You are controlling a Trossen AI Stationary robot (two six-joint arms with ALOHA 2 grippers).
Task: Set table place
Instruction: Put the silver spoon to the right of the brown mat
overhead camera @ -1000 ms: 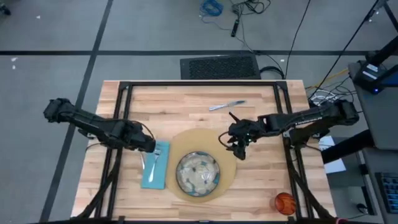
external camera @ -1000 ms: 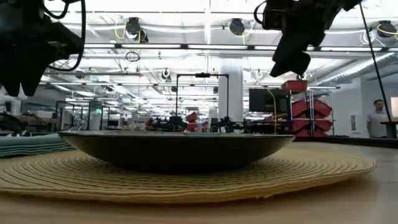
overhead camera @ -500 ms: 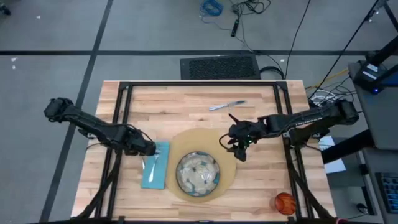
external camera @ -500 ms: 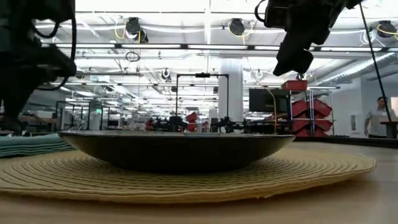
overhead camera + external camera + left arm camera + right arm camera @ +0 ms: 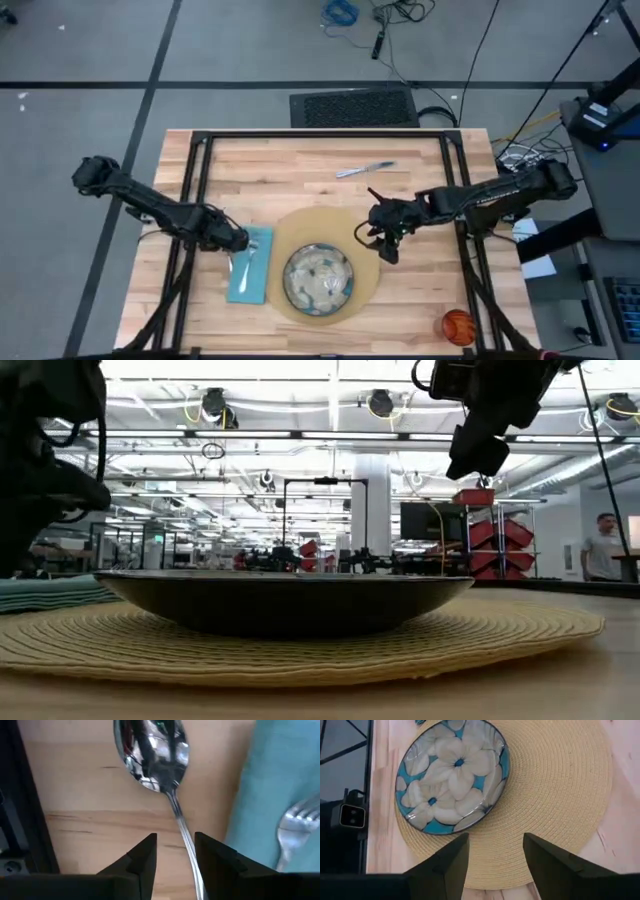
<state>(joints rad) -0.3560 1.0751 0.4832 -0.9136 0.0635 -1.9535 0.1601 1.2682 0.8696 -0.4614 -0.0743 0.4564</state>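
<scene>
Change since a second ago: I have brought the left tool (image 5: pixel 236 242) lower and slightly nearer the table's near edge; the right arm has barely shifted.

Left tool: fingers spread, straddling the spoon (image 5: pixel 159 757) handle, which lies on bare wood just beside the napkin (image 5: pixel 250 264); not yet pinched.
Fork (image 5: pixel 295 827): on the napkin.
Risk: I judge that closing off-centre could skid the thin handle or snag cloth.

Placemat (image 5: pixel 352 225), dish (image 5: pixel 319 277) on it: toward the near edge, centre.
Knife (image 5: pixel 364 169): near the far edge, unplaced.
Right tool (image 5: pixel 385 246): spread, empty, over the placemat's right rim.
Cup (image 5: pixel 457 325): near right corner.

Table (image 5: pixel 300 170): pale butcher-block, black frame.
Room: open workshop, ceiling lights, a person standing far off.
</scene>
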